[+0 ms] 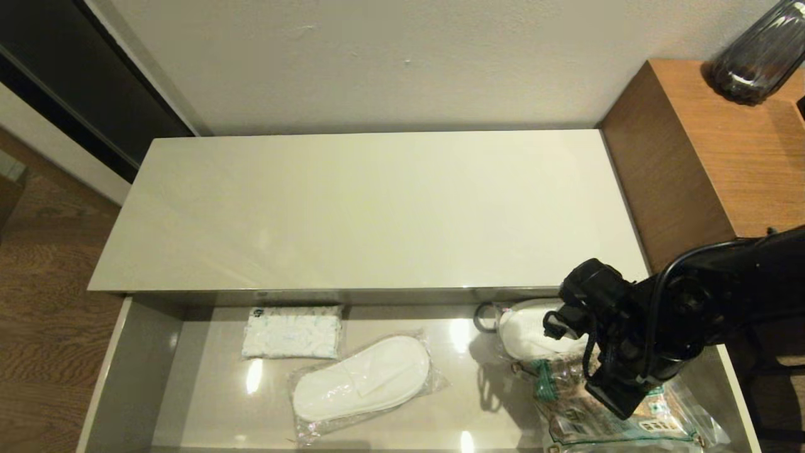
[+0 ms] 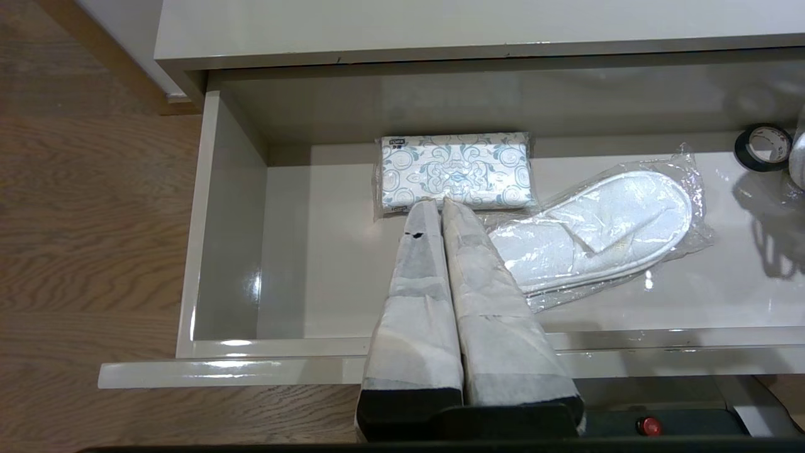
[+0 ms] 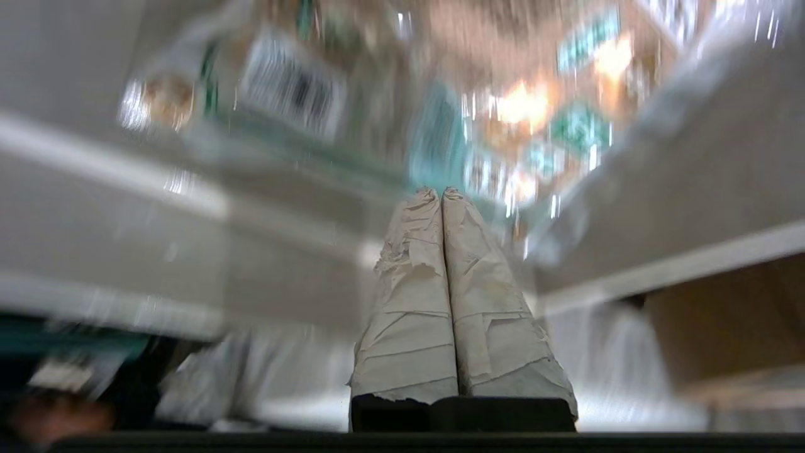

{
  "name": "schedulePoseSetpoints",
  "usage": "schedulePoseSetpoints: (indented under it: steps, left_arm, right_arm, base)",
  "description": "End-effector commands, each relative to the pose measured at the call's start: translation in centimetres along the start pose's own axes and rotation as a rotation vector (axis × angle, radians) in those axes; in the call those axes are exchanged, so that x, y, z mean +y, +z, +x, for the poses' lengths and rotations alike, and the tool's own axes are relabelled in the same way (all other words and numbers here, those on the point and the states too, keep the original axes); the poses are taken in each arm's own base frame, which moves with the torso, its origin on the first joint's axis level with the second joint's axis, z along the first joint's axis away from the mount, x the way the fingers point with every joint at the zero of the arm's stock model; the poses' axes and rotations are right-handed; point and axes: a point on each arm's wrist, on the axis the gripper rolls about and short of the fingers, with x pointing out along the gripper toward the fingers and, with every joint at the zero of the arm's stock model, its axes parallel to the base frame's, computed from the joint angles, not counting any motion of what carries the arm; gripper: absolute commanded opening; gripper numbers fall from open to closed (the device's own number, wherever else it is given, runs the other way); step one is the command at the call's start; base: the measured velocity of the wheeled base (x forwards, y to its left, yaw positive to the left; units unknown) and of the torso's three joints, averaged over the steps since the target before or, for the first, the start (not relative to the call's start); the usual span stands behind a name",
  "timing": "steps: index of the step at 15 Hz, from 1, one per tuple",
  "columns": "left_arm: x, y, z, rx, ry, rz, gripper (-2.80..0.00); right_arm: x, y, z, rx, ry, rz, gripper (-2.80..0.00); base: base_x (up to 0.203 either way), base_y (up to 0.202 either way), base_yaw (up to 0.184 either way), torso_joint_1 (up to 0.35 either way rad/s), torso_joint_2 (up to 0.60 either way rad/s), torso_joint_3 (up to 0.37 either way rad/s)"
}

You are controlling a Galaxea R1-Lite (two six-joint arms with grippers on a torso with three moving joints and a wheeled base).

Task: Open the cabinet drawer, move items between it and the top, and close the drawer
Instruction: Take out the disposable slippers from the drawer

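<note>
Drawer state: the cabinet drawer (image 1: 135,371) stood pulled fully out below the top (image 1: 371,207), exposing its contents for transfer.
Slipper pair 1: a bagged pair of slippers (image 1: 363,386) lay flat mid-drawer, just beside a patterned tissue pack (image 1: 293,331).
Slipper pair 2: a second bagged pair (image 1: 527,330) lay at the drawer's right, largely hidden by the right arm.
Right gripper (image 3: 441,195): fingers pressed together, grasping nothing, poised over the brown-and-green printed bag (image 1: 654,421); probably repositioning toward pair 2.
Left gripper (image 2: 439,204): fingers clenched and empty, hovering above the drawer front, absent from the head view.
Obscured: a tape roll (image 2: 763,146) was partly hidden; the right wrist view showed smeared packaging.
Top: bare of slippers; no transfer was evident.
</note>
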Motion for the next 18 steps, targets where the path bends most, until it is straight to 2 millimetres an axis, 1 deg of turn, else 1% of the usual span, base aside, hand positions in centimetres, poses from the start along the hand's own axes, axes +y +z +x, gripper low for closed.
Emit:
schedulePoseSetpoints:
  steps: [1, 2, 4, 6, 7, 8, 9, 11, 12, 14, 15, 17, 18]
  left_arm:
    - [0.0, 0.0, 0.0, 0.001, 0.001, 0.000, -2.80]
    - [0.0, 0.0, 0.0, 0.001, 0.001, 0.000, -2.80]
    - [0.0, 0.0, 0.0, 0.001, 0.001, 0.000, -2.80]
    - [0.0, 0.0, 0.0, 0.001, 0.001, 0.000, -2.80]
    - [0.0, 0.0, 0.0, 0.001, 0.001, 0.000, -2.80]
    - [0.0, 0.0, 0.0, 0.001, 0.000, 0.000, -2.80]
    - [0.0, 0.0, 0.0, 0.001, 0.001, 0.000, -2.80]
    - [0.0, 0.0, 0.0, 0.001, 0.001, 0.000, -2.80]
    - [0.0, 0.0, 0.0, 0.001, 0.001, 0.000, -2.80]
    - [0.0, 0.0, 0.0, 0.001, -0.001, 0.000, -2.80]
    - [0.0, 0.0, 0.0, 0.001, 0.001, 0.000, -2.80]
    - [0.0, 0.0, 0.0, 0.001, 0.001, 0.000, -2.80]
    - [0.0, 0.0, 0.0, 0.001, 0.001, 0.000, -2.80]
  right_arm:
    - [1.2, -0.9, 2.4, -0.022, -0.012, -0.037, -2.80]
    - [1.4, -1.5, 2.6, -0.042, -0.019, -0.048, -2.80]
    - [2.2, -3.3, 3.6, -0.092, -0.038, -0.106, -2.80]
    - [2.7, -4.2, 4.3, -0.167, -0.071, -0.165, -2.80]
    - [2.9, -4.7, 4.9, -0.186, -0.088, -0.222, -2.80]
    - [3.0, -4.6, 5.6, -0.184, -0.093, -0.255, -2.80]
    - [3.1, -4.4, 6.0, -0.184, -0.098, -0.271, -2.80]
    - [3.3, -3.4, 7.4, -0.150, -0.105, -0.300, -2.80]
    - [3.5, -2.8, 8.5, -0.121, -0.111, -0.311, -2.80]
    - [3.5, -0.7, 10.3, -0.104, -0.145, -0.305, -2.80]
    - [3.6, 0.0, 11.3, -0.108, -0.156, -0.300, -2.80]
    - [3.8, 1.7, 13.1, -0.177, -0.225, -0.273, -2.80]
    - [3.7, 2.3, 13.5, -0.214, -0.265, -0.276, -2.80]
  base:
    - [0.000, 0.000, 0.000, 0.000, 0.00, 0.000]
    - [0.000, 0.000, 0.000, 0.000, 0.00, 0.000]
    - [0.000, 0.000, 0.000, 0.000, 0.00, 0.000]
    - [0.000, 0.000, 0.000, 0.000, 0.00, 0.000]
    - [0.000, 0.000, 0.000, 0.000, 0.00, 0.000]
    - [0.000, 0.000, 0.000, 0.000, 0.00, 0.000]
    - [0.000, 0.000, 0.000, 0.000, 0.00, 0.000]
    - [0.000, 0.000, 0.000, 0.000, 0.00, 0.000]
    - [0.000, 0.000, 0.000, 0.000, 0.00, 0.000]
    - [0.000, 0.000, 0.000, 0.000, 0.00, 0.000]
    - [0.000, 0.000, 0.000, 0.000, 0.00, 0.000]
    - [0.000, 0.000, 0.000, 0.000, 0.00, 0.000]
    - [0.000, 0.000, 0.000, 0.000, 0.00, 0.000]
